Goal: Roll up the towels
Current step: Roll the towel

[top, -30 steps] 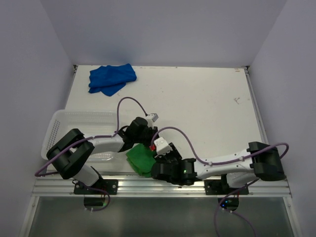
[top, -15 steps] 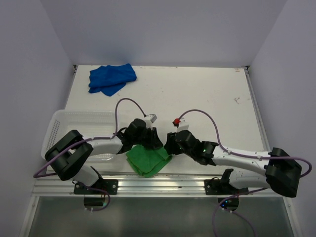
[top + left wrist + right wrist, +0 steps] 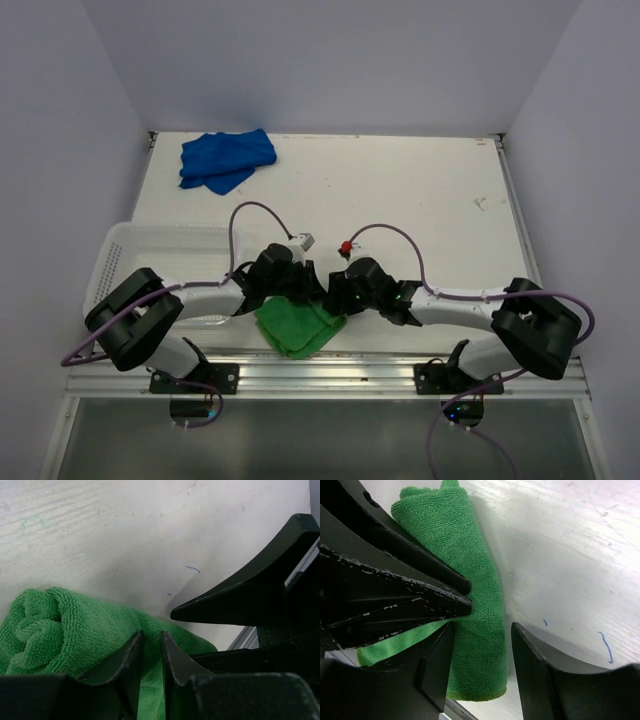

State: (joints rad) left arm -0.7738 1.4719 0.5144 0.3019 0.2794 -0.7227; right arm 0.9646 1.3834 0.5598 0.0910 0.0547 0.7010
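Rolling of green towel (image 3: 298, 327) underway; left claw (image 3: 151, 637) pinches its fold, right claw (image 3: 482, 627) spread astride roll; next: turn roll onward

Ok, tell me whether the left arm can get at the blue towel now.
Probably not yet: the left gripper is pinched on the green towel. Once it lets go, bare table lies between it and the blue towel, though far off.

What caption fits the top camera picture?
Robot jaws meet at the green towel by the table's near edge; the blue towel lies bunched far left.
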